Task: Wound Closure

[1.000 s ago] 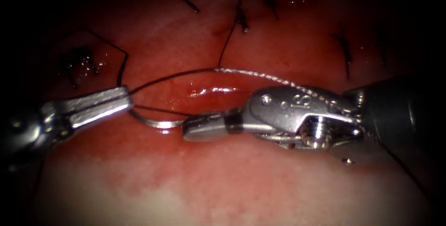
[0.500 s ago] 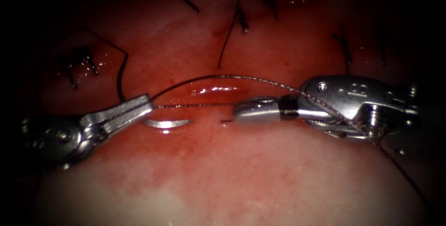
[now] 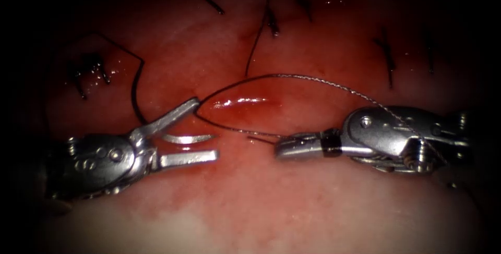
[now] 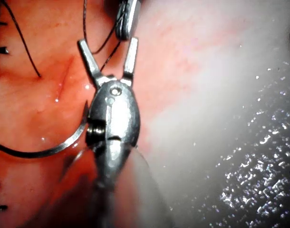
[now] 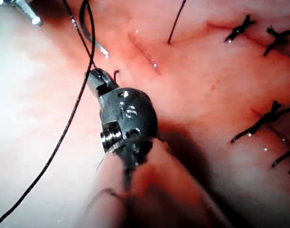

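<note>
Now the left tool (image 3: 203,131) has let go: its jaws stand wide apart and hold nothing, with the curved needle (image 3: 189,138) lying free on the tissue (image 3: 271,202) between them, at nine o'clock from the cut (image 3: 241,100). At three o'clock from the needle, the right tool (image 3: 284,148) has its jaws closed on the thread (image 3: 313,79), which loops over the cut.

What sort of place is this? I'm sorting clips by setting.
Likely a surgical-robot suturing practice bench: reddish pork-belly tissue with a short cut, a curved steel needle lying between the open left tool, and the right tool shut on dark thread.
</note>
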